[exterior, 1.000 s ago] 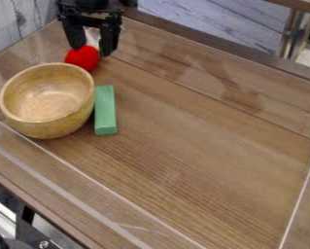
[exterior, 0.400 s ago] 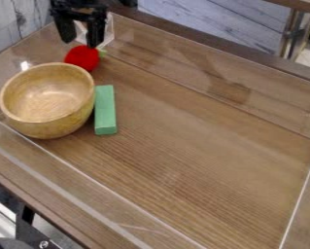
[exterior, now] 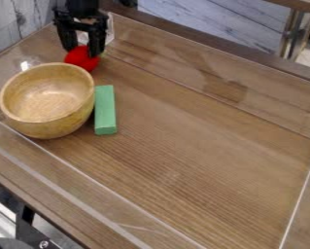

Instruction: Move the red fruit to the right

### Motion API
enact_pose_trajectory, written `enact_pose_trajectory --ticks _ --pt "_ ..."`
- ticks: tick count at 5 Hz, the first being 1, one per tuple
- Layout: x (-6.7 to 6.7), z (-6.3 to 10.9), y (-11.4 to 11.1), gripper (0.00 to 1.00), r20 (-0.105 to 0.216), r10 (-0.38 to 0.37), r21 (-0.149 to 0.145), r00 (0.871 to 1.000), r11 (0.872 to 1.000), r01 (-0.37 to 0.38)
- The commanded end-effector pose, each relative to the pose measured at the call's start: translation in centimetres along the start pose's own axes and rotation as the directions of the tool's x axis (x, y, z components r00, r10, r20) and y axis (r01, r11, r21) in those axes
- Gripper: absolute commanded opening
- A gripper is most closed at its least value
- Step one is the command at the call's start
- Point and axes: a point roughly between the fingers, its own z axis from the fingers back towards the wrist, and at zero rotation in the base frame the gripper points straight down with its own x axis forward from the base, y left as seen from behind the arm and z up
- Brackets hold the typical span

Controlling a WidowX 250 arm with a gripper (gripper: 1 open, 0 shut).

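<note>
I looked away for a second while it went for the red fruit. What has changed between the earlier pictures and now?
The gripper has come down, shifting left in the picture, and now stands open right over the red fruit, its fingers straddling the top. Nothing is gripped yet. The fruit, the wooden bowl and the green block lie where they were.

red fruit [exterior: 81,59], green block [exterior: 105,110], tan bowl [exterior: 47,101]
</note>
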Motion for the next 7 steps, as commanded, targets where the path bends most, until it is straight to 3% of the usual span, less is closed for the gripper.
enact_pose_trajectory --ticks 1,2,3,5,7 --pt "-0.2 0.1 -0.1 1.00 0.021 -0.011 0.008 1.000 1.000 0.011" --pt "-0.5 -0.3 -0.9 1.00 0.019 0.092 -0.021 0.996 0.996 -0.091" --pt "-0.9 0.0 -1.6 1.00 0.016 0.184 -0.051 0.983 0.982 -0.183" --pt "0.2 1.6 -0.9 1.00 0.007 0.266 -0.090 0.964 0.960 -0.264" --pt "0.7 2.7 -0.5 1.00 -0.011 0.244 -0.097 0.970 0.965 -0.244"
